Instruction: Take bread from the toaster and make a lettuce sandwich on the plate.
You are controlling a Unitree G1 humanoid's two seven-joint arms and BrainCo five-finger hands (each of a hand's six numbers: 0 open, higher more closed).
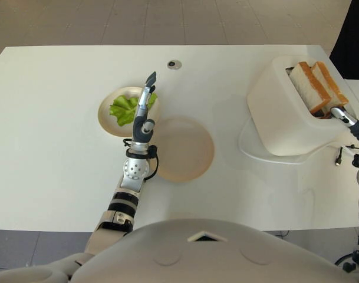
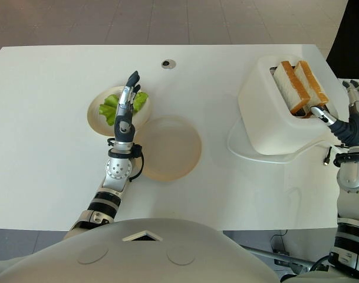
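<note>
A white toaster (image 1: pixel 282 112) stands at the right of the table with two slices of bread (image 1: pixel 316 86) sticking up from its slots. My right hand (image 2: pixel 350 121) is just right of the toaster, fingers spread, one fingertip touching the near slice's lower end. A green lettuce leaf (image 1: pixel 125 109) lies in a small cream bowl (image 1: pixel 106 121) left of centre. Next to it sits an empty beige plate (image 1: pixel 185 148). My left hand (image 1: pixel 145 109) stands upright with straight fingers over the bowl's right rim, holding nothing.
A white cord lies around the toaster. A small round hole (image 1: pixel 174 64) sits in the white table (image 1: pixel 49 159) near the far edge. A dark cable (image 1: pixel 339 156) hangs by the table's right edge.
</note>
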